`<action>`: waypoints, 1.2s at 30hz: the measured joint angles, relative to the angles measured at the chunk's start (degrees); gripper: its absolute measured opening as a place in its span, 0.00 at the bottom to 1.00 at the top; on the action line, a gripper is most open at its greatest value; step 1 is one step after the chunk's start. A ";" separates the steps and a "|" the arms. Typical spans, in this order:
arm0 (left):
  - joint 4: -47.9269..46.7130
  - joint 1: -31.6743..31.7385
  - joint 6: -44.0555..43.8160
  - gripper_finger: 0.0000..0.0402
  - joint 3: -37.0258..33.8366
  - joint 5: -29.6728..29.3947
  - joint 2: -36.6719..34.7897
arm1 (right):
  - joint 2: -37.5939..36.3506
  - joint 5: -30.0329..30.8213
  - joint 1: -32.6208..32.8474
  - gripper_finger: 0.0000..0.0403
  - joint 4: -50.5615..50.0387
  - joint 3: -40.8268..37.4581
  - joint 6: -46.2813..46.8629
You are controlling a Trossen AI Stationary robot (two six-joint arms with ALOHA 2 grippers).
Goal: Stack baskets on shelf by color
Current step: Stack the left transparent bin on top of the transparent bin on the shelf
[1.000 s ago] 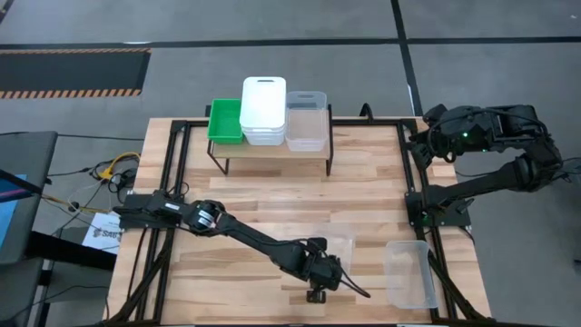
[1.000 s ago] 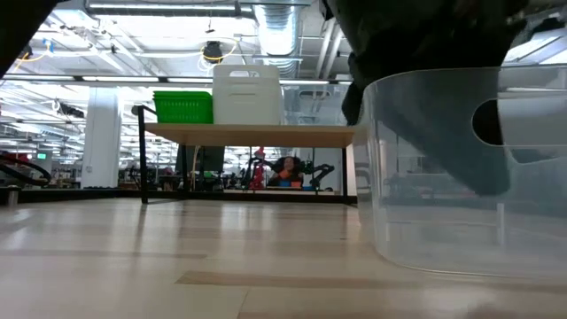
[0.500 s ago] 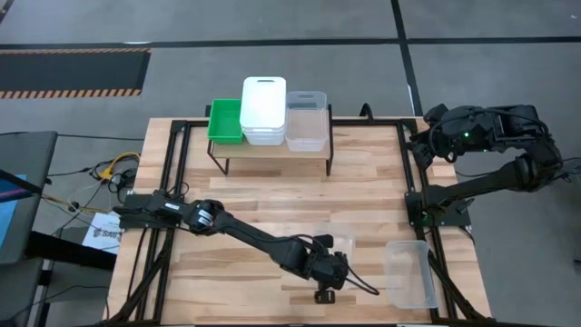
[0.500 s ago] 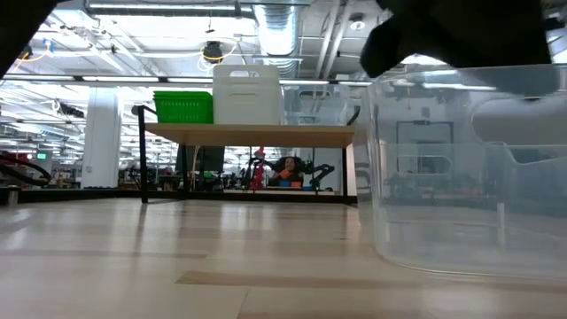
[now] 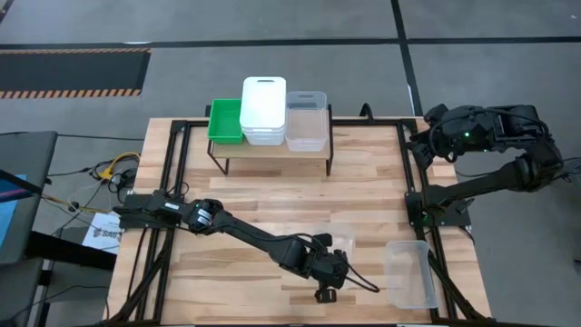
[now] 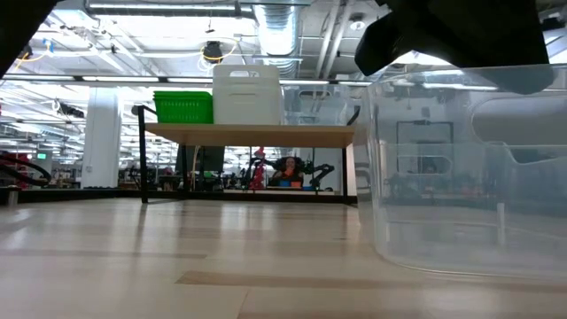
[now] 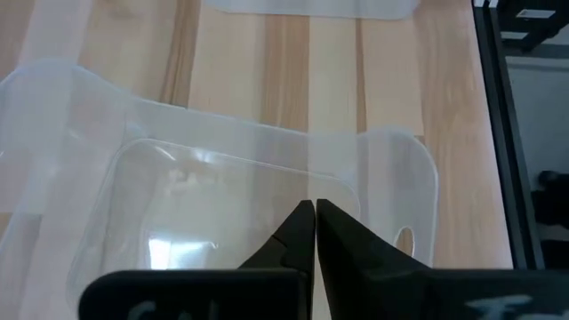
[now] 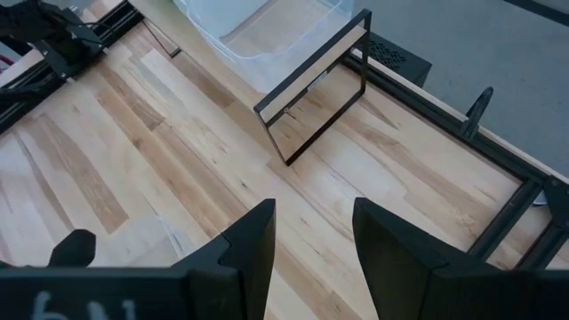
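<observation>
Left end effector [image 7: 315, 233] closed above clear basket [image 7: 222, 204] near table's [image 5: 254, 204] front edge, right end effector [image 8: 311, 236] open.

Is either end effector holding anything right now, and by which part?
Left end effector holds nothing. Right end effector holds nothing.

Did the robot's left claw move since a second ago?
Yes. In the high view the left gripper has shifted toward the clear see-through plastic tub by the table's right edge, and has shut above another clear tub.
</observation>
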 joint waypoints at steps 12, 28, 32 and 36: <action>1.99 0.00 1.10 0.01 0.00 0.16 -0.04 | 0.00 0.02 0.01 0.43 0.00 0.00 -0.53; 4.50 -1.92 5.17 0.52 0.10 5.16 -7.42 | 0.00 0.00 -0.01 0.43 0.00 0.00 -1.70; 3.59 -4.49 4.70 0.60 -1.79 3.98 -6.89 | 0.01 0.00 -0.01 0.43 0.00 0.00 -2.59; 4.11 -5.98 3.87 0.61 -3.74 -0.60 -4.58 | 0.02 0.00 0.01 0.43 0.00 0.00 -3.04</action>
